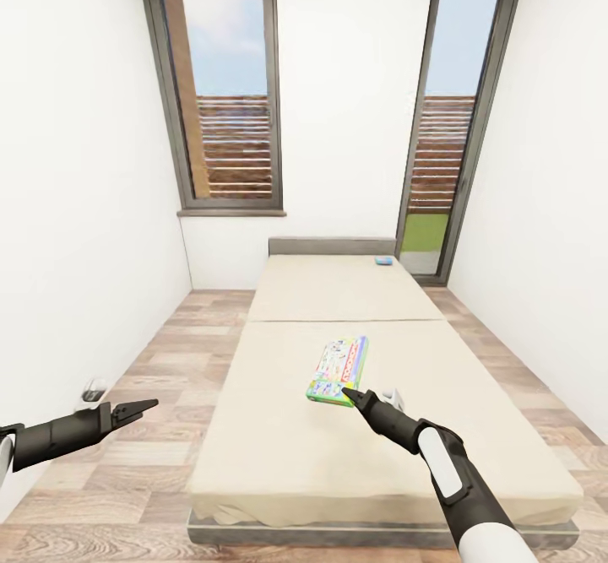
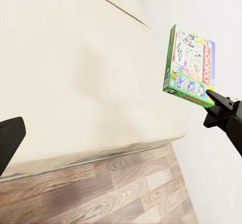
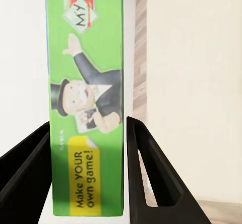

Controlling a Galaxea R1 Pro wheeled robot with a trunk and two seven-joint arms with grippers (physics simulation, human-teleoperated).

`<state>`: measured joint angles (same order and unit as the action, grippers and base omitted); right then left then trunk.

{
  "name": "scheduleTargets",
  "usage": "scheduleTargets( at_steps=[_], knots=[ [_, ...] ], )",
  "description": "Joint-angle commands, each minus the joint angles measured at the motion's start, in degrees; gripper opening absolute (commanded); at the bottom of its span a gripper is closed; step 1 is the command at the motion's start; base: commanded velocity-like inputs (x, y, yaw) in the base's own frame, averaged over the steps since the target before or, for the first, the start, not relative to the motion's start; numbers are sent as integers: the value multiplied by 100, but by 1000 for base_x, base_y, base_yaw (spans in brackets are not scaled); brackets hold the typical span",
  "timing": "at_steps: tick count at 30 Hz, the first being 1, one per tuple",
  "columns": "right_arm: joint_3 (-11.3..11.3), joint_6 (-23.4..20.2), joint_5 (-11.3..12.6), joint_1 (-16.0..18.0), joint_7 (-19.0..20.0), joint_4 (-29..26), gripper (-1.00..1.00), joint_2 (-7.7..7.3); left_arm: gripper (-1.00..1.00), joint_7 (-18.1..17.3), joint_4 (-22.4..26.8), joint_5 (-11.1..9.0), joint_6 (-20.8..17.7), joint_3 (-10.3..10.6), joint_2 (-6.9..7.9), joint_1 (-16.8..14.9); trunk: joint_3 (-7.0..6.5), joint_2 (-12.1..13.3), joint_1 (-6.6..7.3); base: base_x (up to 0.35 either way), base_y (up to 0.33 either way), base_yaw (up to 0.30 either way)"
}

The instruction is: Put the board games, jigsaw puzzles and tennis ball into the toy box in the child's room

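Note:
A yellow-green-red board game (image 1: 339, 369) hangs above the cream mattress of the bed (image 1: 279, 453), gripped at its near edge. My right gripper (image 1: 349, 394) is shut on it. In the right wrist view the green box edge (image 3: 86, 98) fills the gap between both black fingers (image 3: 143, 158). The left wrist view shows the same box (image 2: 190, 65) lifted off the mattress, with the right gripper (image 2: 209, 95) under it. A smaller blue board game (image 1: 385, 261) lies at the bed's far right corner. My left gripper (image 1: 142, 409) is open with nothing in it, over the floor left of the bed.
The bed runs from near me to the far wall, under two tall windows (image 1: 224, 90). Wooden floor (image 1: 160, 352) lies along both sides of it. White walls close in on left and right. A small white part of my left wrist shows above the floor.

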<state>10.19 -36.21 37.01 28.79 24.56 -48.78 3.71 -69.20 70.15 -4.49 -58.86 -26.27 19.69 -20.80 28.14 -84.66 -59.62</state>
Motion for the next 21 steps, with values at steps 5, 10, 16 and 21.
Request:
scheduleTargets(
  at_steps=[5, 10, 16, 21],
  knots=[
    [19, -44, 4, 4, 11, 0, -100, 17, 100, -7, -1, -17, -39, -1, -20, -3, -84, 199, 111, 0, 0, 0],
    [24, -44, 2, 4, 7, 8, -100, 9, 100, -6, -1, -17, -38, -1, -25, -3, -174, 399, 221, 0, 0, 0],
    [26, -44, 5, 4, 8, 12, -100, 7, 100, -5, -1, -17, -38, -1, -34, -3, -281, 640, 352, 0, 0, 0],
    [27, -44, 6, 5, 5, 22, -100, 7, 100, -5, -1, -17, -38, -1, -30, -3, -371, 840, 462, 0, 0, 0]
  ],
)
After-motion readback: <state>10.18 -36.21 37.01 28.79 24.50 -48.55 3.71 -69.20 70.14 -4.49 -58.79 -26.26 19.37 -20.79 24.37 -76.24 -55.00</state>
